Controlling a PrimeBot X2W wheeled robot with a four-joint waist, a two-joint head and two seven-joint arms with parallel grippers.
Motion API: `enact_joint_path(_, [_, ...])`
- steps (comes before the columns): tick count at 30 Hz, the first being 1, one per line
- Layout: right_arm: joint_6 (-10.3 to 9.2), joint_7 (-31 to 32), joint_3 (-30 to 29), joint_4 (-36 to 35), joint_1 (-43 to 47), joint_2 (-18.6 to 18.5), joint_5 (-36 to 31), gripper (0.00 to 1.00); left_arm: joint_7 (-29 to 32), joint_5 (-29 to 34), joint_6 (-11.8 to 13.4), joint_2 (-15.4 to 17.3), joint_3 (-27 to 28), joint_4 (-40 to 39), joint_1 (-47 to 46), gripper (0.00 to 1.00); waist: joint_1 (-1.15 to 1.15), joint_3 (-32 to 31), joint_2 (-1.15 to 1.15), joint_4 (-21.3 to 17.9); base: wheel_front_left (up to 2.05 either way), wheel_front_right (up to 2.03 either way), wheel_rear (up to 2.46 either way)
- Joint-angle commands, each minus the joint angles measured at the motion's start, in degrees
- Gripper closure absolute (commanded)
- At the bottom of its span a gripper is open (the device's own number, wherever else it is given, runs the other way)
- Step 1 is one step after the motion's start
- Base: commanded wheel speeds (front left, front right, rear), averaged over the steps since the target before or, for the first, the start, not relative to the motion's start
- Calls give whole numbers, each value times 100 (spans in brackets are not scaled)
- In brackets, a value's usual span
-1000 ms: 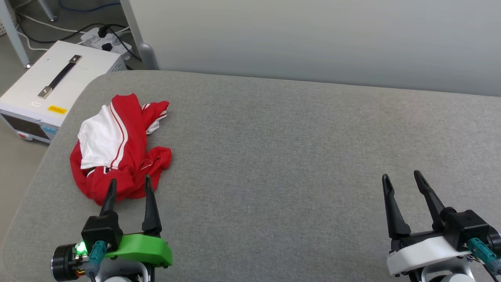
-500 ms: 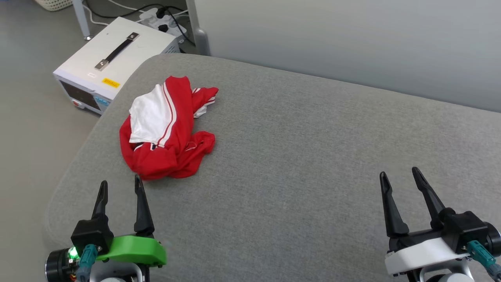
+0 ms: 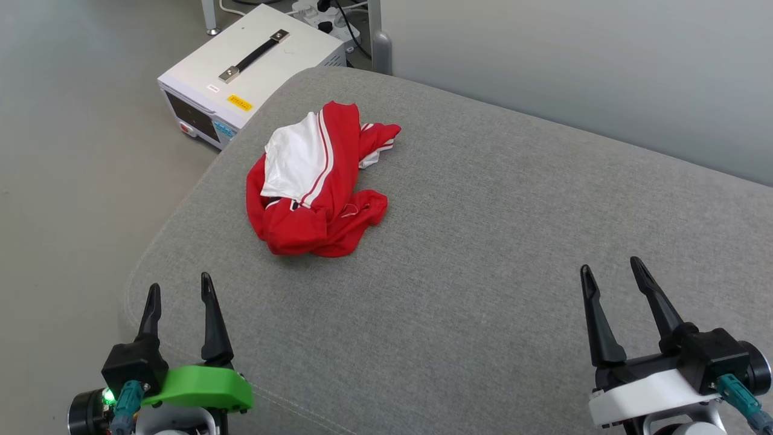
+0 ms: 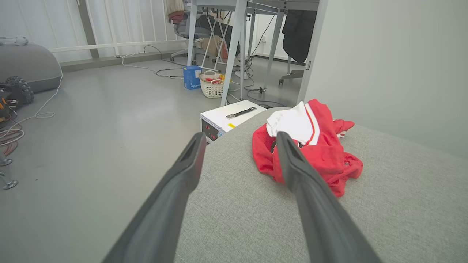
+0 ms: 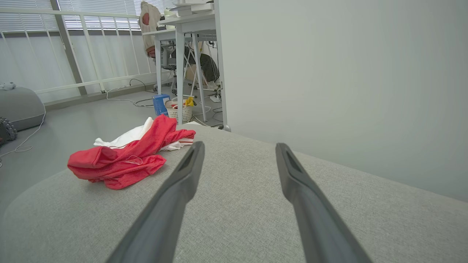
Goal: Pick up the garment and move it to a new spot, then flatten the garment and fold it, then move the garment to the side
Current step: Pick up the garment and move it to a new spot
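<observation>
Crumpled red-and-white jersey garment (image 3: 317, 184) sits near the grey fabric cushion's (image 3: 483, 241) rounded corner. Left gripper (image 3: 177, 290) and right gripper (image 3: 610, 275) hover nearer the robot, fingers spread, holding nothing.

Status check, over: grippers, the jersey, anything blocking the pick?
Left gripper open, empty. Right gripper open, empty. Garment crumpled on grey cushion, untouched, nearer the left gripper. Nothing between them.
</observation>
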Motion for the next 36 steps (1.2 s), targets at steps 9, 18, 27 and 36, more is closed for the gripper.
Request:
enact_joint_path(9, [-4,-52,42,-87,-121,-10,-151,0,-34,-40,-716,127,417,228,-978,0,0,377,0,-249,0,0,0])
enact_joint_path(18, [-4,-52,34,-229,-496,-225,-238,0,-34,-408,-1147,902,549,987,-2949,0,0,1148,0,-612,0,0,0])
enact_joint_path(27, [-4,-52,45,-333,-870,-388,-225,0,1015,-1627,-1176,1998,-610,2080,-4475,0,0,1720,0,-942,0,0,0])
enact_joint_path(36, [-4,-52,8,-415,-1016,-480,-220,0,3741,-3229,-1177,2743,-2036,2569,-5091,0,0,2035,0,-1164,0,0,0])
